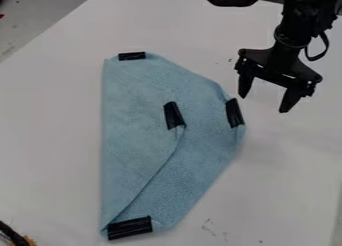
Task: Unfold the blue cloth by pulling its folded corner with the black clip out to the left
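The black gripper (262,106) hangs over the right part of the white table, its two fingers spread apart with nothing between them. To its left lies a light blue cloth (143,100), partly folded over itself, with a slanting folded edge down its middle. Black tape marks several places on it: a strip (131,56) at the top, a strip (174,115) on the folded layer, a strip (234,113) at the right edge, nearest the gripper, and a wide strip (129,228) at the bottom. The gripper is apart from the cloth.
The white table (53,115) extends around the cloth, with its slanted edge at the upper left and grey floor (33,15) beyond. A dark object with a yellow-orange part (28,240) shows at the lower left corner. Small dark marks dot the table near the bottom.
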Available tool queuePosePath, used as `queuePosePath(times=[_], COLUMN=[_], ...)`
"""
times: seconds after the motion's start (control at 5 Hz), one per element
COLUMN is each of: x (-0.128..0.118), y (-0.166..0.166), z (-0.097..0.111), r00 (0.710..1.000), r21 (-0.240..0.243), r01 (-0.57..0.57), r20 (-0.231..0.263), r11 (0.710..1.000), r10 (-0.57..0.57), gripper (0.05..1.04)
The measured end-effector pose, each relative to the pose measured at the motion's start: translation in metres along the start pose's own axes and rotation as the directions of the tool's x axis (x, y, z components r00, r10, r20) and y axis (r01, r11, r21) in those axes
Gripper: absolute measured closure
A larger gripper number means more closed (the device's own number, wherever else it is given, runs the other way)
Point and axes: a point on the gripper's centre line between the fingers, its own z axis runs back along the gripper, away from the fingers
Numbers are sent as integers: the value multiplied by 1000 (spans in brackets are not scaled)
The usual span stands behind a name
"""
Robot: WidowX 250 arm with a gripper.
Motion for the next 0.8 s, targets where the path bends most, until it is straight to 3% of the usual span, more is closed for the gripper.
queuePosePath(times=[0.2, 0.4, 0.8], x=[-6, -8, -16], y=[-1, 0, 12], z=[-14, -14, -7], r00=[999, 997, 997], r21=[13, 31, 68], r01=[5, -3, -52], r20=[-41, -78, -49], r11=[1000, 1000, 996], r10=[-5, 5, 55], gripper=[83, 83, 83])
